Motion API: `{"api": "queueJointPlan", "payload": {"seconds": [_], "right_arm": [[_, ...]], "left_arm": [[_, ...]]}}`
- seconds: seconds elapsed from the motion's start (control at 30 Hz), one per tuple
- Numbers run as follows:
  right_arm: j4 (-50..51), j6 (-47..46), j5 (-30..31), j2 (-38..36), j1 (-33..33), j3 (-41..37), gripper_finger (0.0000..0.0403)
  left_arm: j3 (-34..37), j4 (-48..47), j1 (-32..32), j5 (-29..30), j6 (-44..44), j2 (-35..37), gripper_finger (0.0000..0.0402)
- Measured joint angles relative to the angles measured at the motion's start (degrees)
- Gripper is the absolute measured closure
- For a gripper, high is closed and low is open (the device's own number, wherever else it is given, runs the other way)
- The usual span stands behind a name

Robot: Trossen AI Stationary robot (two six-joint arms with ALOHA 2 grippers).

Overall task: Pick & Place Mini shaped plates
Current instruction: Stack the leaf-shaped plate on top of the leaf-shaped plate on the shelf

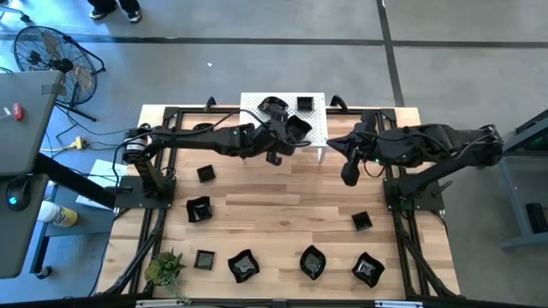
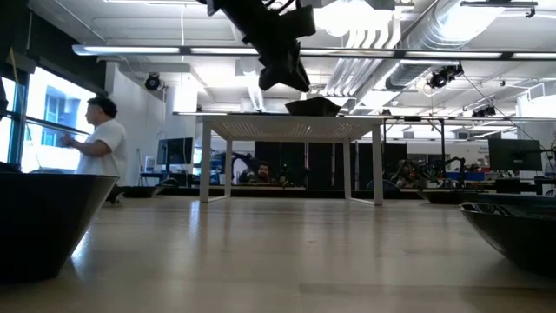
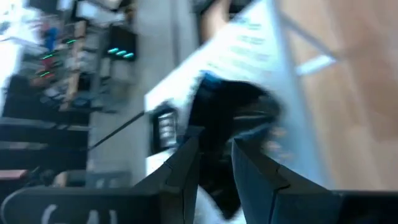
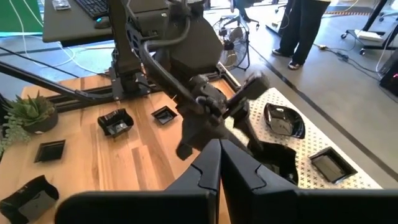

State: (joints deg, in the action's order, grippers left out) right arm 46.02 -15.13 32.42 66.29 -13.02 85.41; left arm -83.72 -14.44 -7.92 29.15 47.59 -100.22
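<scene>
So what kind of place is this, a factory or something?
More likely a robotics lab or workshop: exposed ceiling ducts, rows of workbenches with monitors, a floor fan, and the two arms fixed to a wooden table.

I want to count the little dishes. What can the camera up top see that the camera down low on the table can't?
Only the high view shows all the dishes spread on the wooden table, the green plant and the right gripper. Only the low view shows a person's face in the room behind. Both show the white rack, a black dish on it, and the left gripper over it.
</scene>
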Motion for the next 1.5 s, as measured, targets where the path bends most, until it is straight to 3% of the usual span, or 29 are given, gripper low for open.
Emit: {"api": "queueJointPlan", "payload": {"seconds": [0.07, 0.17, 0.3, 0.43, 0.5, 0.67, 1.03, 1.17, 1.33, 1.5], "right_arm": [[0.0, 0.2, 0.0, -0.1, 0.0, 0.0, 0.0399], [0.0, 0.1, 0.1, -0.3, 0.0, 0.0, 0.0397], [0.8, -0.3, 0.1, -0.4, 0.7, 0.0, 0.0401], [5.4, -0.3, -1.6, -0.7, 3.2, 0.0, 0.0401], [8.4, -0.4, -2.4, -0.7, 5.6, 0.0, 0.0402], [10.7, 1.3, -6.5, -0.7, 11.2, 0.0, 0.0402], [8.5, 4.4, -11.8, -0.7, 15.7, 0.0, 0.0402], [1.5, 2.8, -12.0, -1.1, 15.7, -2.1, 0.0402], [-17.5, -1.1, -17.0, -3.1, 15.7, -14.2, 0.0403], [-24.8, -13.6, -21.4, -4.0, 15.3, -23.4, 0.0402]], "left_arm": [[0.0, 1.7, -0.3, 2.3, -0.3, 0.1, 0.0311], [-1.9, -3.4, -1.6, -0.9, -5.8, 1.3, 0.0319], [-5.0, -10.6, -4.7, -13.0, -22.4, 4.9, 0.0351], [-4.3, -11.6, -7.7, -27.7, -34.4, 8.8, 0.0395], [-3.4, -9.4, -8.0, -30.4, -38.4, 10.4, 0.0394], [2.7, -4.1, -7.3, -30.3, -43.4, 15.3, 0.04], [27.4, 18.7, -5.9, -26.9, -56.8, 29.6, 0.0401], [33.4, 18.6, -5.9, -23.8, -57.4, 36.2, 0.0401], [38.0, 15.5, -5.9, -23.5, -56.8, 43.3, 0.0401], [39.3, 10.0, -5.9, -23.3, -56.5, 46.9, 0.0401]]}}
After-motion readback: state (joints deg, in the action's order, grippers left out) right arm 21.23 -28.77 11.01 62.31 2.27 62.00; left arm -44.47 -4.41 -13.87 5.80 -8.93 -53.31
